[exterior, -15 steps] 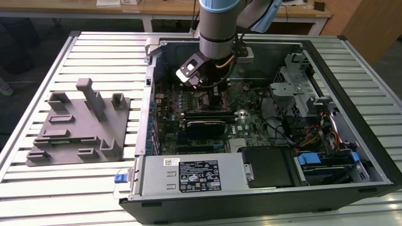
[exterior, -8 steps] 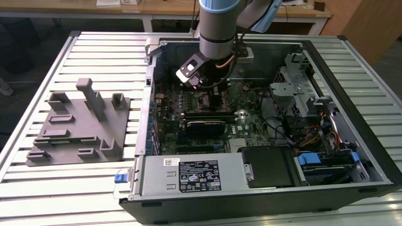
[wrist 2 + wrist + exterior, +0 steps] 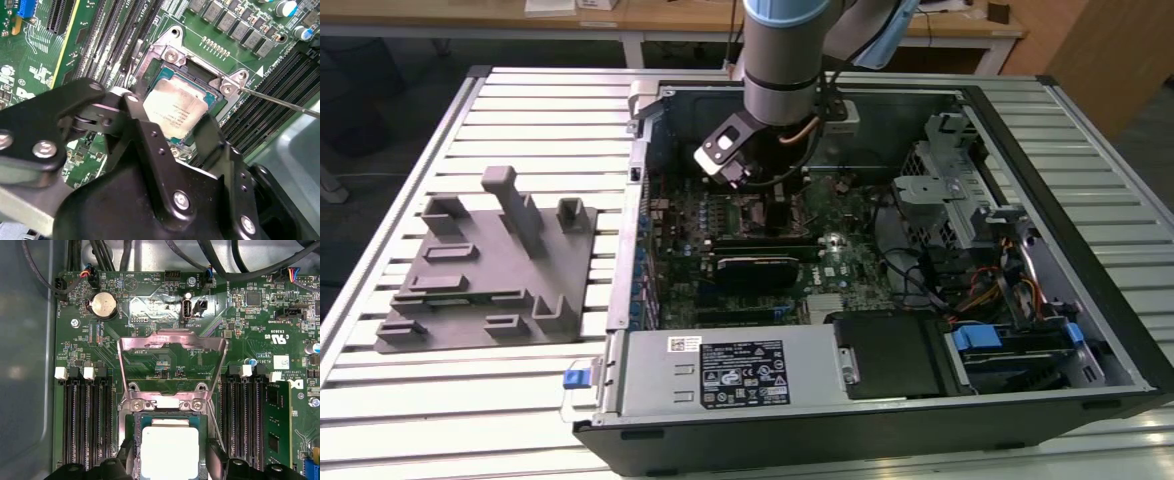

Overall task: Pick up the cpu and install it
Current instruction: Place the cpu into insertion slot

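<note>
The silvery-beige cpu [image 3: 169,452] is gleaming amid green
The motherboard [image 3: 250,340] is showing green with black slots [image 3: 87,425]; the tray [image 3: 480,290] is looking plain grey, the table [image 3: 400,400] pale and striped.

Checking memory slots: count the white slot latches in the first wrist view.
4 white latches: two heading the slot bank beside the cpu, two heading the bank across it. Others may be hidden.

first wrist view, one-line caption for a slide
Gripper at the cpu in the open socket, load plate flipped up on the motherboard
</note>
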Available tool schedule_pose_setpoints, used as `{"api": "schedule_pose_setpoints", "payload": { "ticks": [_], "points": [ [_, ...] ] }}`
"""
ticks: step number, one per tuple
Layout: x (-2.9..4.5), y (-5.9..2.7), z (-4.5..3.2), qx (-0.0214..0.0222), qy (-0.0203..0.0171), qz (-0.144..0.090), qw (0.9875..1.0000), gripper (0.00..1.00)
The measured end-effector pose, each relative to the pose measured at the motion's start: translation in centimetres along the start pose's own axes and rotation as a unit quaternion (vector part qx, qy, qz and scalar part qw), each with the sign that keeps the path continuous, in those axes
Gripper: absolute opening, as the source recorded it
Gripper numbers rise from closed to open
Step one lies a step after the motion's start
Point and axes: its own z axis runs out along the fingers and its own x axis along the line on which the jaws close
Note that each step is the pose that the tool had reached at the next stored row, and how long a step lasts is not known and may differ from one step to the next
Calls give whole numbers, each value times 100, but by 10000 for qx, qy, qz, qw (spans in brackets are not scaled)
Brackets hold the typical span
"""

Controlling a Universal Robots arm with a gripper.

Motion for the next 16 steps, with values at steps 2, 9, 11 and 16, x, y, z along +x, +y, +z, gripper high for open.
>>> {"api": "schedule_pose_setpoints", "payload": {
  "ticks": [2,9,11,16],
  "points": [
    [0,3,-4,1,1,1,10000,66],
    [1,11,-14,7,9,-83,10000,59],
    [0,12,-14,6,10,-100,9999,59],
    [0,12,-33,7,10,-112,9999,54]
  ]
}}
